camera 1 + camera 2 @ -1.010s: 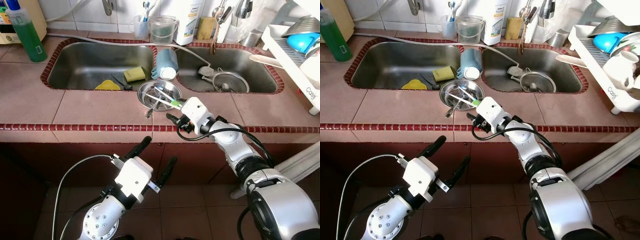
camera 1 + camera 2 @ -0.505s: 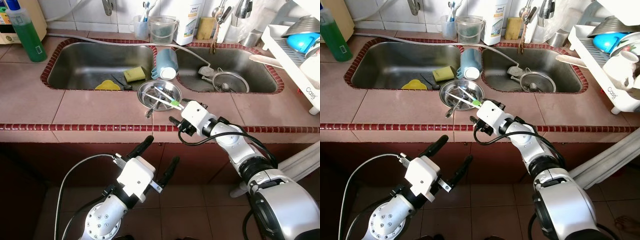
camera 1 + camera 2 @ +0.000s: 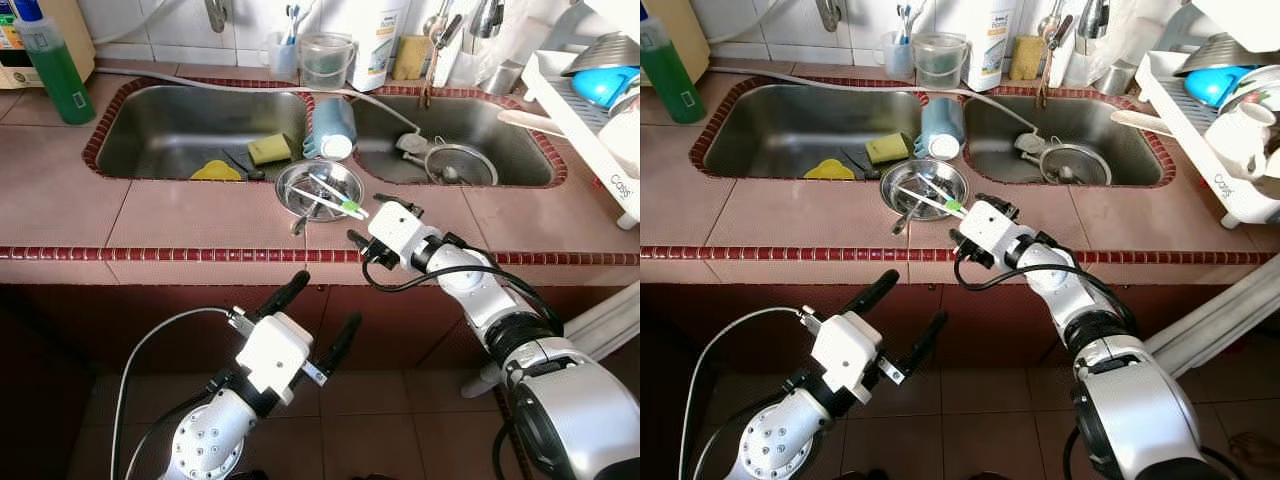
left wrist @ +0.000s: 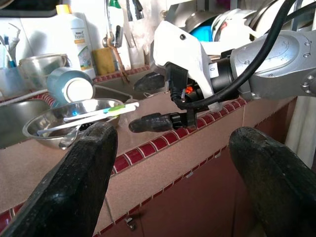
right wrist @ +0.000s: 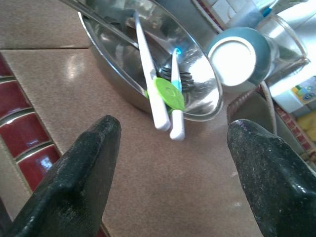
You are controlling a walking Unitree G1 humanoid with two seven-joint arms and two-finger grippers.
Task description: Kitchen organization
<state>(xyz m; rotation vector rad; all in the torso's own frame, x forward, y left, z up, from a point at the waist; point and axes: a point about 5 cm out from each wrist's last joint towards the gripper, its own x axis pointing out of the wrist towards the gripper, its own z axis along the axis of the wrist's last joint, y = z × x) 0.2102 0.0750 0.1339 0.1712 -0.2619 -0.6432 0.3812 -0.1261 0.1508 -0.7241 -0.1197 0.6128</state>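
- A steel bowl (image 3: 319, 188) is seen on the pink tiled counter (image 3: 60, 205), on the strip in front of the divide between the two sink basins.
- Utensils are held in the bowl: a white-handled utensil with a green tip (image 5: 154, 94) and a second white handle (image 5: 176, 118) jut over the rim toward the right end effector, and fork tines (image 5: 174, 74) are visible inside.
- The right end effector (image 3: 372, 222) is held low over the counter's front edge, just beside the bowl; its black fingers (image 5: 74, 173) are spread wide, nothing is gripped, and they are pointed at the protruding handles.
- The left end effector (image 3: 312, 312) is held a little above counter level, in front of the dark cabinet face, with fingers spread wide and nothing between them.
- A blue cup (image 3: 331, 127) is laid on its side on the divide just behind the bowl.
- In the left basin (image 3: 160, 130), a yellow sponge (image 3: 268, 148) and a yellow scraper (image 3: 215, 171) are seen.
- A strainer (image 3: 460, 163) is seen in the right basin.
- A green soap bottle (image 3: 52, 65) is stood at the counter's far left.
- A white dish rack (image 3: 590, 110) is placed at the right.
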